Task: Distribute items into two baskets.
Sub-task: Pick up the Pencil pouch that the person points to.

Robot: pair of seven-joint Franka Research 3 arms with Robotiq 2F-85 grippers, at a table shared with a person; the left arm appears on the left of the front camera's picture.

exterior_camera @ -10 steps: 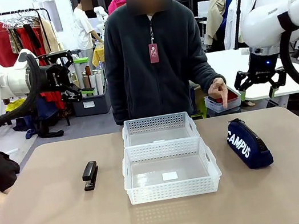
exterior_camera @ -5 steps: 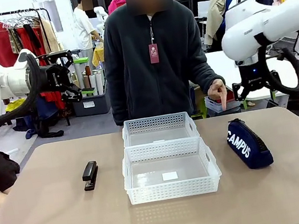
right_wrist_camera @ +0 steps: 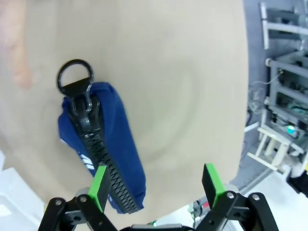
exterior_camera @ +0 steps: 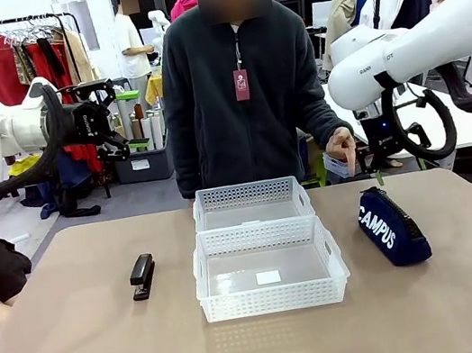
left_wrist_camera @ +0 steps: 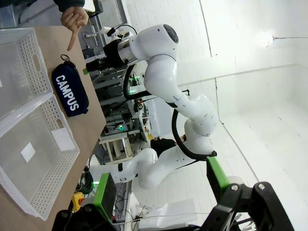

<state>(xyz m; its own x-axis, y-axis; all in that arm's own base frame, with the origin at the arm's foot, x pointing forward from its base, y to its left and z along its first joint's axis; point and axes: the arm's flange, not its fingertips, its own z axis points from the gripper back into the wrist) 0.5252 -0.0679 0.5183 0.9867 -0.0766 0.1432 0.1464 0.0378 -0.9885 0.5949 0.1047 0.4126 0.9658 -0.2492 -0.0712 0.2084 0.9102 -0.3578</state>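
Now the right gripper (right_wrist_camera: 155,180), jaws wide, has swung above the pouch (right_wrist_camera: 108,130), likely its first pick; the left gripper (left_wrist_camera: 161,185) is equally wide.

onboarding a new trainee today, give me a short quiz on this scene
1. By the robot's sides, on which side of the near basket does the stapler lie?
2. True or false: the near basket and the far basket are both empty.
3. The person's hand points down at: A the stapler, B the CAMPUS pouch, C the far basket.
Key: 1 left; 2 true; 3 B.
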